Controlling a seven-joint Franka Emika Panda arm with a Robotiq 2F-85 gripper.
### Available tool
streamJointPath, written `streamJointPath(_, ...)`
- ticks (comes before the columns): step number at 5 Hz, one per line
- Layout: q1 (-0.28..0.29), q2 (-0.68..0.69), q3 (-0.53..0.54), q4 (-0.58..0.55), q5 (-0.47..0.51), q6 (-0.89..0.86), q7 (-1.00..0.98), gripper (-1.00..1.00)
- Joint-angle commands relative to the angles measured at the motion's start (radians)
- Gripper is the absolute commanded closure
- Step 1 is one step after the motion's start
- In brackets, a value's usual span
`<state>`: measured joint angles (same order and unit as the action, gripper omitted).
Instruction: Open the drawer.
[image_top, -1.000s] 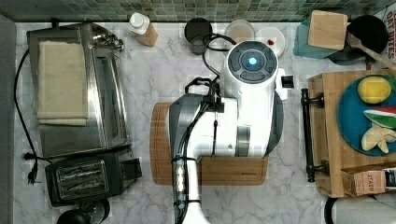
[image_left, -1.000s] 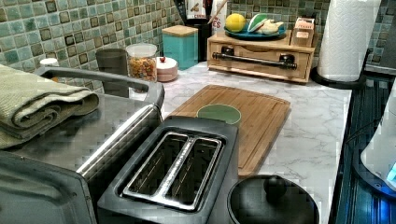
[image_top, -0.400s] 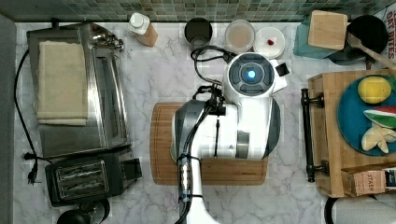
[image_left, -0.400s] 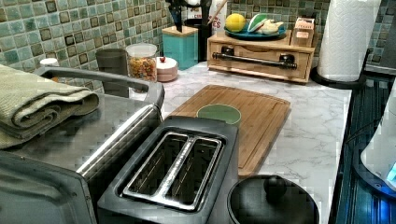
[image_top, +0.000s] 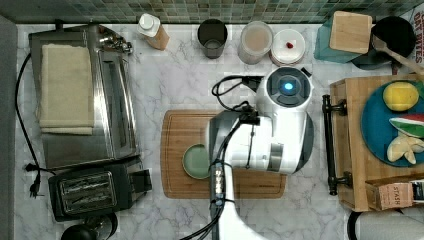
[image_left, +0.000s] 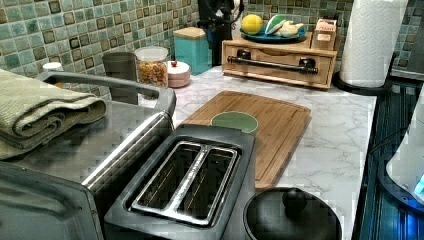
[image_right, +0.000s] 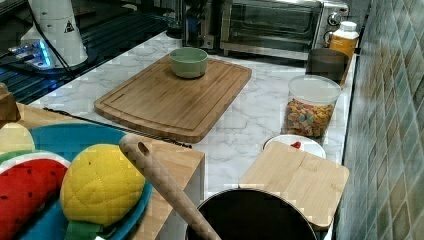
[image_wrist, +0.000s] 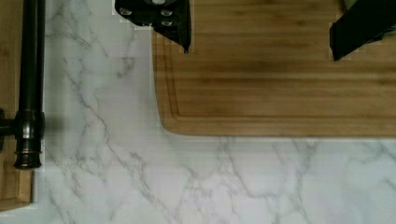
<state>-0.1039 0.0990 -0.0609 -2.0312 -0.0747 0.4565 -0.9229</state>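
The drawer (image_left: 278, 73) is the front panel of a light wooden box and sits flush in it, shut. Its long black bar handle (image_top: 328, 145) faces the cutting board in the top view, and the handle (image_wrist: 30, 70) also runs past a strip of the drawer's wood (image_wrist: 8, 56) in the wrist view. My gripper (image_wrist: 260, 51) is open, with its black fingers (image_wrist: 173, 24) spread wide over a corner of the bamboo cutting board (image_wrist: 280, 88). A band of marble lies between it and the handle. In the top view the white arm (image_top: 280, 135) covers the gripper.
A green bowl (image_top: 196, 161) stands on the cutting board (image_top: 180, 135). A blue plate of toy fruit (image_top: 372, 120) rests on the box top. Jars and canisters (image_top: 256, 41) line the tiled wall. A toaster (image_top: 95, 192) and toaster oven (image_top: 82, 95) fill the top view's left.
The arm has shifted toward the top view's lower right, closer to the drawer's handle. The drawer has not moved.
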Motion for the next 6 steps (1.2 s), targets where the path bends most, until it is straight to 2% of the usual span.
streamJointPath(1,-0.155,0.008,-0.127,-0.006,-0.026,0.13,-0.297,-1.0)
streamJointPath(2,-0.176,0.06,-0.149,0.087,0.0,0.11,-0.358,-1.0)
streamJointPath(3,-0.175,0.039,-0.13,0.031,-0.052,0.167,-0.28,-1.0)
streamJointPath(4,-0.2,-0.013,-0.094,-0.117,-0.077,0.314,-0.269,-1.0)
streamJointPath(5,-0.185,-0.057,-0.105,-0.216,-0.118,0.405,-0.237,-1.0)
streamJointPath(6,-0.195,-0.058,-0.103,-0.241,-0.094,0.433,-0.256,-1.0)
